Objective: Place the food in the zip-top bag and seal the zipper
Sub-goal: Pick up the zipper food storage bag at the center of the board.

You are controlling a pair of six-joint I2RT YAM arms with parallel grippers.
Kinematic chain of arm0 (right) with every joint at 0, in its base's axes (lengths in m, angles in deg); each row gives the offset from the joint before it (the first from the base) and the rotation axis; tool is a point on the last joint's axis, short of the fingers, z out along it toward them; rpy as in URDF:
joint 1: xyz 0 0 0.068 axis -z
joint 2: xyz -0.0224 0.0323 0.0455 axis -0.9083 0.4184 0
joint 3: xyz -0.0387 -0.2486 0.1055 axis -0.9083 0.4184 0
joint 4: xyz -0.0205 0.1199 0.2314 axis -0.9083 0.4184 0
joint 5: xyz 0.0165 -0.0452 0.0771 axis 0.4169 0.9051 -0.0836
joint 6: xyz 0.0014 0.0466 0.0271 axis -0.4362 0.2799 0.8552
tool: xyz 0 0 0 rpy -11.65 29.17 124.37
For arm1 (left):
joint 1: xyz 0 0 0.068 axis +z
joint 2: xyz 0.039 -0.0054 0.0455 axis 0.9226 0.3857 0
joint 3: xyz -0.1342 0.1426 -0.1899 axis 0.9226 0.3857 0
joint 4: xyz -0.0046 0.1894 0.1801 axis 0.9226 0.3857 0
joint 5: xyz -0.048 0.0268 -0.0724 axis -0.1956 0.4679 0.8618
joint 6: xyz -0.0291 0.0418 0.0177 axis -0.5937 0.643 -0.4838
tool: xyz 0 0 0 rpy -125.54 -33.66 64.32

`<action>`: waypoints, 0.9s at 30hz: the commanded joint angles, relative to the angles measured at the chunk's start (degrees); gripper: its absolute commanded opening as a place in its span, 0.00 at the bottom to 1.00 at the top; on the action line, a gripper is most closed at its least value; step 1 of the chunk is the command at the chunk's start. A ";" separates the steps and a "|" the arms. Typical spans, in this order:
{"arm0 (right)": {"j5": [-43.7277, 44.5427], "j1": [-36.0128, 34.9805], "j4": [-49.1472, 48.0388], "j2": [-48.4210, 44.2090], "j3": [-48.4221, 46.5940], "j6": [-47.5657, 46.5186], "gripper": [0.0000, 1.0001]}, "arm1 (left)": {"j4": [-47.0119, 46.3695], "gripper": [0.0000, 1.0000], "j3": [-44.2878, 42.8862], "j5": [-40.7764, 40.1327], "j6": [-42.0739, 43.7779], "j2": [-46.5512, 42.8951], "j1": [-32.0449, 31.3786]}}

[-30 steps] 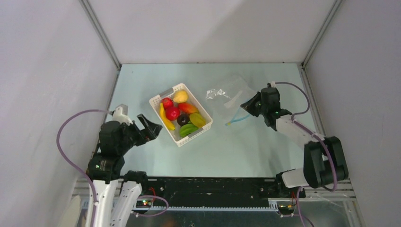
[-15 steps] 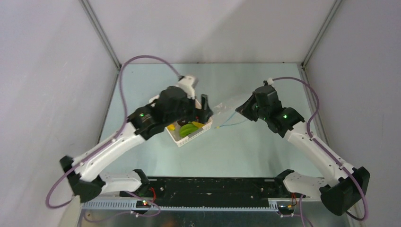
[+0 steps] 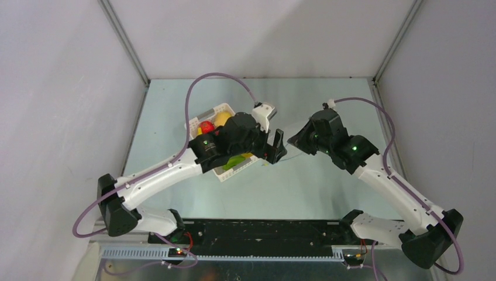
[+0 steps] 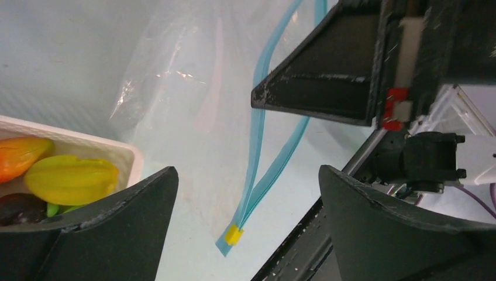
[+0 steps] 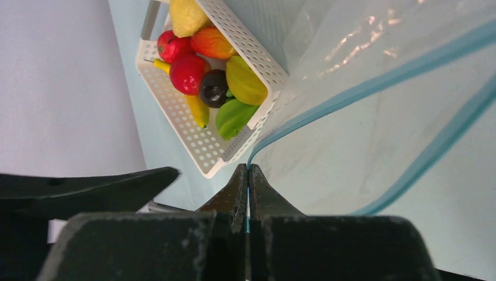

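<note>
Left jaws now seemingly beside zipper (image 4: 255, 146).

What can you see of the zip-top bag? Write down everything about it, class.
The zip-top bag is clear, crinkly, glossy plastic, with nothing visible inside. Its light-blue zipper is unsealed: two strips spread apart, meeting at a small yellow tab. It spreads over the pale table beside the white basket. The right gripper, shut, pinches one zipper strip at the mouth; nothing else visibly holds it.
</note>
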State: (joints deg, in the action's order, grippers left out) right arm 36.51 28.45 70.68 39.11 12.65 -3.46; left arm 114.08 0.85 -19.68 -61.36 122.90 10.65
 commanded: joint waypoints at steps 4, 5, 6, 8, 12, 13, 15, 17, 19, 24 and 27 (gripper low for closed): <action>-0.20 -1.05 -1.16 -2.53 -3.16 1.89 0.00 | -5.72 0.93 2.97 2.96 -0.44 0.38 -0.45; -0.28 -1.14 -1.25 -2.59 -3.21 1.94 0.00 | -5.02 0.91 2.57 2.73 -0.61 1.52 -0.46; -0.56 -1.41 -1.13 -2.72 -3.39 2.00 0.00 | -4.54 0.88 1.85 0.96 -0.69 2.04 -0.55; -1.08 -1.94 -1.26 -2.73 -3.42 1.97 0.00 | -3.40 0.83 0.43 -0.55 -1.10 3.69 -0.60; -1.23 -3.19 -1.55 -2.38 -3.44 1.82 0.00 | -3.66 0.71 -1.65 -1.01 -2.52 6.38 -0.80; -1.28 -3.36 -1.77 -2.34 -3.49 1.76 0.00 | -3.59 0.68 -2.10 -1.63 -2.69 6.97 -1.03; -1.10 -3.86 -2.10 -2.36 -3.43 1.54 0.00 | -3.01 0.55 -2.84 -3.96 -3.09 7.75 -1.46; -0.78 -4.03 -2.01 -2.57 -3.43 1.14 0.00 | -1.54 0.23 -3.68 -6.78 -3.82 7.84 -1.80; -0.44 -4.05 -1.77 -2.76 -3.42 0.10 0.04 | -0.44 0.04 -4.09 -9.54 -4.47 6.99 -2.09; 2.23 -4.11 0.93 -3.07 -3.47 -1.09 0.44 | -0.67 0.00 -3.55 -16.23 -6.18 2.51 -3.53; 2.93 -4.59 0.59 -4.04 -3.48 -3.69 0.62 | -0.38 0.00 -3.40 -18.91 -8.47 0.84 -3.93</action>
State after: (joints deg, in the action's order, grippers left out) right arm 36.88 24.56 70.68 37.04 11.31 -3.87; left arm 114.39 -0.90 -31.48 -66.56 128.62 7.54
